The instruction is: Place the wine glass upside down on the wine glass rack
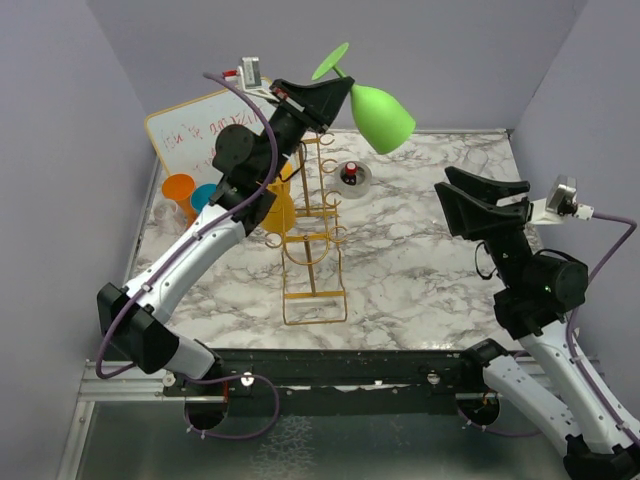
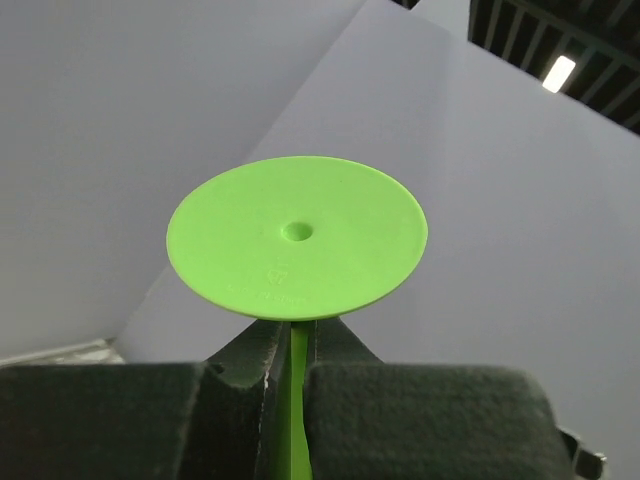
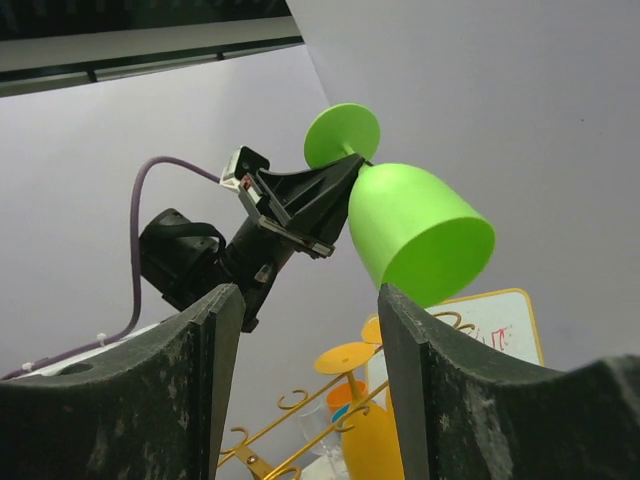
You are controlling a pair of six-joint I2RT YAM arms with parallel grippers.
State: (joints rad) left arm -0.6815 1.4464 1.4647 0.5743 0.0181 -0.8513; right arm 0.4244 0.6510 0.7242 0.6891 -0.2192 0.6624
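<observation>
Two arms show from above: the left gripper [image 1: 338, 97] is clamped on the stem of a green wine glass [image 1: 383, 118], bowl tilted mouth-down, in the air near the top of the gold wine glass rack [image 1: 312, 262], which stands on the marble table [image 1: 430, 280]. The right gripper [image 1: 482, 197], jaws spread and empty, sits well apart. Left wrist view: both pads pinch the stem beneath the round foot. Right wrist view: parted fingers frame the glass, and a yellow glass [image 3: 372, 445] hangs on the rack.

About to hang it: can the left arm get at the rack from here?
Probably yes: the left gripper holds the wine glass near the top of the rack, nothing between them; the right gripper stands open, well aside.
</observation>
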